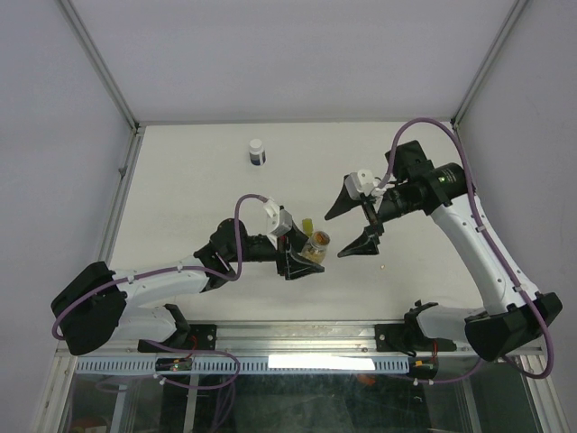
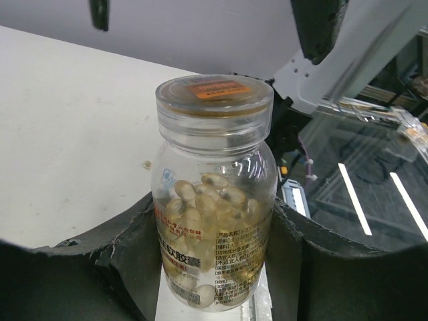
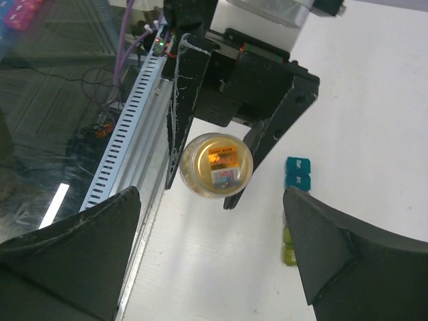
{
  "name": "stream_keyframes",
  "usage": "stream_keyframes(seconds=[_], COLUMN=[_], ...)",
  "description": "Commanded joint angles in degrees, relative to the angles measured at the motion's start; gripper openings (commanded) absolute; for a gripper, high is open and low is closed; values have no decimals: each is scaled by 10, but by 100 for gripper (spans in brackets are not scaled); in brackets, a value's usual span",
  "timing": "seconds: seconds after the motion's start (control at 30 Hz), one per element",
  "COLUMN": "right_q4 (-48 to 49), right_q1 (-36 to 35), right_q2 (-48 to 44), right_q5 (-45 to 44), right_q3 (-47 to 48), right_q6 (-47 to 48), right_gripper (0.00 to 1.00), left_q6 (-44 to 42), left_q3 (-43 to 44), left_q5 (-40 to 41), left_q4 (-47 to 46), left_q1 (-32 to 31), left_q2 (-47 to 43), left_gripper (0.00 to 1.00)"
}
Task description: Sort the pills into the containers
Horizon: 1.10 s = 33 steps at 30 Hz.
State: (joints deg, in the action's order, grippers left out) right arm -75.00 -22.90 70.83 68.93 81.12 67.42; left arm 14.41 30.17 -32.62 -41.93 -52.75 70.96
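My left gripper [image 1: 309,254] is shut on a small clear vial [image 1: 315,243] of pale capsules with an orange-labelled lid, and holds it upright; in the left wrist view the vial [image 2: 212,194] stands between the black fingers [image 2: 127,267]. My right gripper [image 1: 334,237] is open and empty, just right of the vial. In the right wrist view the vial [image 3: 216,164] lies ahead between my open fingers [image 3: 107,234]. The containers strip [image 3: 296,172] lies beside the vial, its teal and yellow-green cubes showing and the rest hidden. One loose pill [image 1: 385,268] lies on the table; it also shows in the left wrist view [image 2: 146,164].
A white-capped dark bottle [image 1: 258,152] stands at the back of the white table [image 1: 198,189]. The metal rail [image 1: 297,338] and the arm bases run along the near edge. Grey walls enclose the back and sides.
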Motion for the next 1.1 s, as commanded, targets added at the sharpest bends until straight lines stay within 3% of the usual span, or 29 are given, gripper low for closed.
stream_keyframes(seconds=[0.0,0.17,0.47,0.77,0.93,1.07], right_q4=[-27,31,67,95,147,209], right_q1=[-38,-68,-83,-88,-89,-93], right_q2=[9,7,9,4,-3,-2], right_q5=[41,24,11,-9,-43,-110], right_q3=[14,-9,-24,-35,-58,-81], right_q6=[64,-14,-73,-124,-192,-297], right_gripper=[90,85,64,37,30,28], left_q6=[12,15,16,10,-6,-40], left_q3=[29,42,48,48,39,44], left_q5=[-87,-104,-107,-84,2,133], left_q4=[-30,-27,-32,-38,-61,-71], left_q1=[6,6,6,6,6,-1], left_q2=[-6,9,17,14,-6,-17], left_gripper=[0,0,0,0,0,0])
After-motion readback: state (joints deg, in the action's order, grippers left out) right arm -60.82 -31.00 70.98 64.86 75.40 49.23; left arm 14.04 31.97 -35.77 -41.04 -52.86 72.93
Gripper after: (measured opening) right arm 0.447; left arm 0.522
